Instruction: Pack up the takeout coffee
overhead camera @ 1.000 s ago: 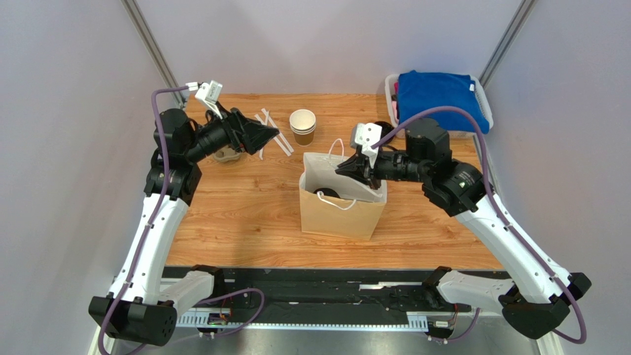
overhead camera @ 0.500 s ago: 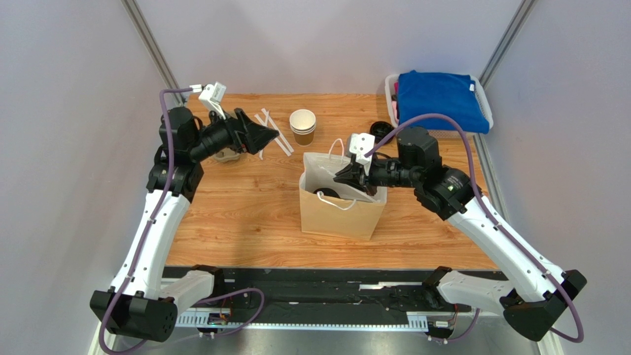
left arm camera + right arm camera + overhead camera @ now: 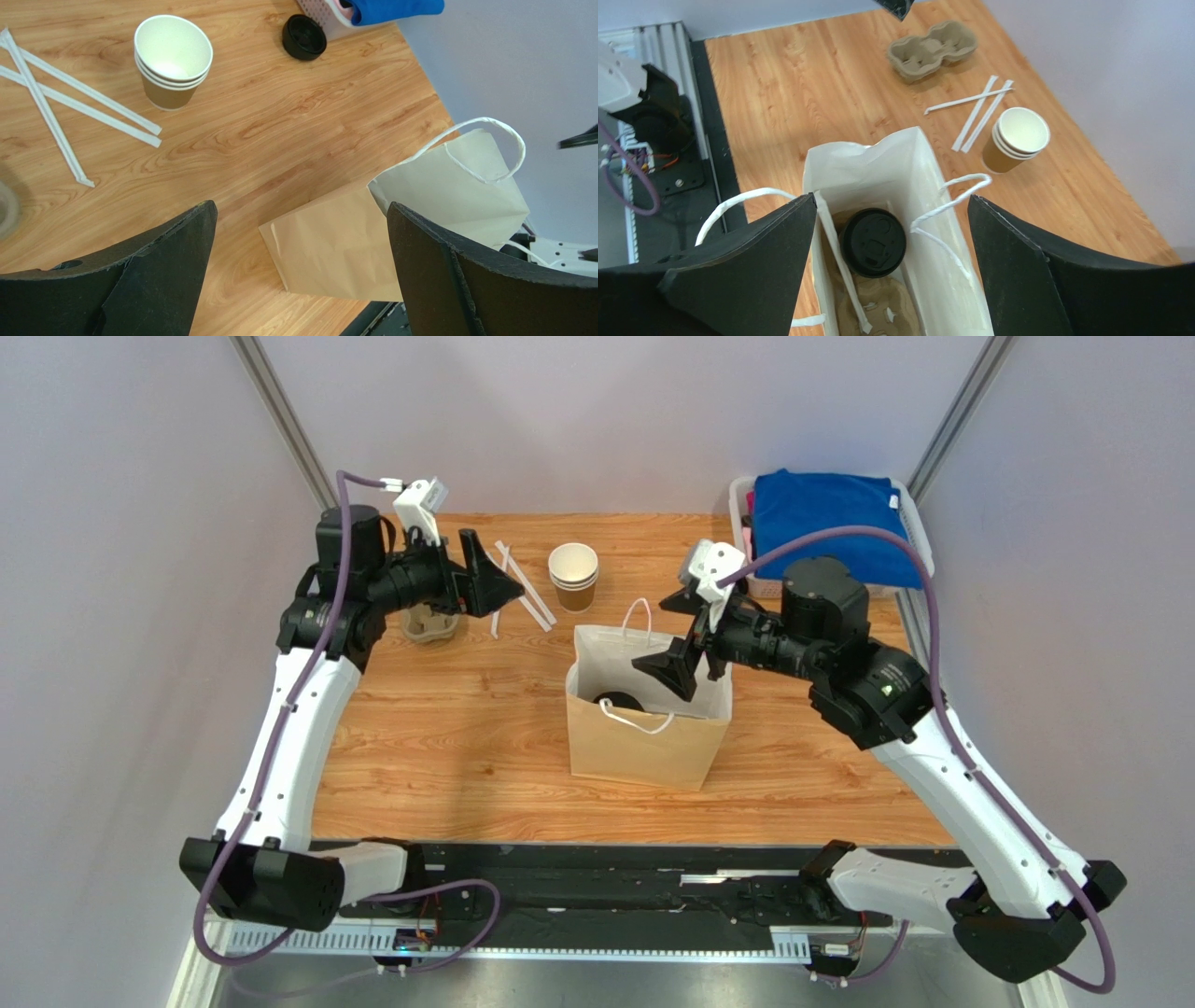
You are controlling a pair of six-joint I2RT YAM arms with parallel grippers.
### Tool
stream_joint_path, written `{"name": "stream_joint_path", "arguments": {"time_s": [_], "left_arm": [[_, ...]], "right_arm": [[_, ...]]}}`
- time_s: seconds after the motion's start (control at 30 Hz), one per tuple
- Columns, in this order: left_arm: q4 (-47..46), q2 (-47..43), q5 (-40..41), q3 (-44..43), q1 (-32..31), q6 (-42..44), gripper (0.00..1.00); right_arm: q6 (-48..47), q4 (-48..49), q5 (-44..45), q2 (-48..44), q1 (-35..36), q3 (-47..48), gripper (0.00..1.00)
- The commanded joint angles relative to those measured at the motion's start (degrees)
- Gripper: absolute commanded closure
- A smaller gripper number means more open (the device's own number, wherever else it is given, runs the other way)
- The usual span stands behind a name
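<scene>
Right gripper wide, empty, above paper bag | takeout coffee upright inside, straight below | left gripper wide, empty, well apart | right arm nearer

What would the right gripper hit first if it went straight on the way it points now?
Probably the left gripper; the open right gripper points nearly level, to the left over the paper bag's mouth.

We see a wooden table bearing a paper bag mid-table, stacked cups and straws beyond it, and a cup carrier far left.
</scene>
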State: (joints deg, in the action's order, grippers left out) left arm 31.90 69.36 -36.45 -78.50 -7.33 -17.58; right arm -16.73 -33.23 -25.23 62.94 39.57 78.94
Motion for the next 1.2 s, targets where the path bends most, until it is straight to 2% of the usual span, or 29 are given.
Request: {"name": "stream_joint_path", "arguments": {"time_s": [0.0, 0.1, 0.17, 0.33, 0.4, 0.67, 0.87, 1.17], "left_arm": [[10.0, 4.2, 0.2, -8.0, 0.9, 5.2, 0.01], [17.4, 9.8, -6.6, -15.7, 1.3, 9.6, 0.01], [19.1, 12.3, -8.8, -17.9, 1.4, 11.3, 0.01], [23.4, 14.2, -6.3, -19.3, 1.3, 15.6, 0.01], [23.6, 12.6, -4.4, -17.0, 1.4, 17.0, 0.01], [26.4, 6.1, 13.5, -7.5, 1.3, 22.0, 0.01], [24.2, -1.9, 18.8, 2.7, 1.3, 23.3, 0.01], [22.6, -11.3, 25.3, 13.9, 0.0, 24.9, 0.01]], "right_arm": [[4.6, 0.5, 8.1, -2.9, -2.0, 4.2, 0.14], [7.9, -0.6, 9.2, -4.0, -7.2, 4.0, 0.13], [11.0, -1.4, 9.4, -4.7, -11.9, 3.0, 0.13], [15.1, -2.8, 10.2, -9.1, -21.7, -1.5, 0.13], [16.4, -4.0, 10.5, -10.7, -24.8, -4.0, 0.13], [21.1, -5.9, 11.8, -17.8, -31.6, -14.2, 0.12], [19.8, -6.3, 13.1, -24.8, -34.7, -21.8, 0.05], [18.9, -6.5, 13.6, -32.8, -36.3, -28.4, 0.02]]}}
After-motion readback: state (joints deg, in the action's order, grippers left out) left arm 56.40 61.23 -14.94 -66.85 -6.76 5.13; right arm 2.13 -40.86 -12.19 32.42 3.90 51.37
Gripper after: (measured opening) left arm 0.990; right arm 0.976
